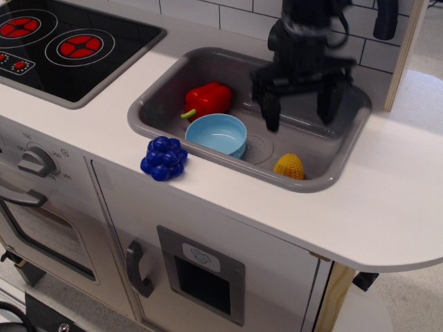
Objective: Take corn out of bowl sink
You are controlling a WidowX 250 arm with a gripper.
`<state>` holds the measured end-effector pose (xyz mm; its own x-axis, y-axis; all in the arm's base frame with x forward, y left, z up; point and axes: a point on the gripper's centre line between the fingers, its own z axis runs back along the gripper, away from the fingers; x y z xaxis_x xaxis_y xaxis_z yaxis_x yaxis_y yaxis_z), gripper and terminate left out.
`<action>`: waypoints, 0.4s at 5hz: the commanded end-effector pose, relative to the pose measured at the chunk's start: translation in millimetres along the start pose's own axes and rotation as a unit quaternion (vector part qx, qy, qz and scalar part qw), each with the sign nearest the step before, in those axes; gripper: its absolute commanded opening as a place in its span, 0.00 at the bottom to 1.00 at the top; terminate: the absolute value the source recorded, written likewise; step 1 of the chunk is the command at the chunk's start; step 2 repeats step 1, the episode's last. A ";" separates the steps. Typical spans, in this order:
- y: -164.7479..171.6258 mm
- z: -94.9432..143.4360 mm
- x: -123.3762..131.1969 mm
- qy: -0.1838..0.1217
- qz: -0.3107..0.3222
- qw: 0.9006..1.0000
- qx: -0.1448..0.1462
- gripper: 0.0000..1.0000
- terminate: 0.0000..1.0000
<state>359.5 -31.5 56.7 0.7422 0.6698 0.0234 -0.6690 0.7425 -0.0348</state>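
The yellow corn (pixel 289 166) lies on the floor of the grey sink (pixel 159 86) at its front right corner, free of the gripper. The light blue bowl (pixel 217 134) stands empty at the sink's front middle, left of the corn. My gripper (pixel 300 109) hangs above the right half of the sink, well above the corn, with its black fingers (pixel 270 107) spread wide and nothing between them.
A red toy pepper (pixel 206 99) lies in the sink behind the bowl. A blue toy grape cluster (pixel 163 158) sits on the white counter at the sink's front left. The black stovetop (pixel 62 45) is at the left. A wooden post stands at the right.
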 end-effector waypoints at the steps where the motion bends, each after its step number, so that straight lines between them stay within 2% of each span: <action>1: -4.6 28.2 9.5 -0.028 0.001 0.999 -0.031 1.00 1.00; 2: -4.6 28.2 9.5 -0.028 0.001 0.999 -0.031 1.00 1.00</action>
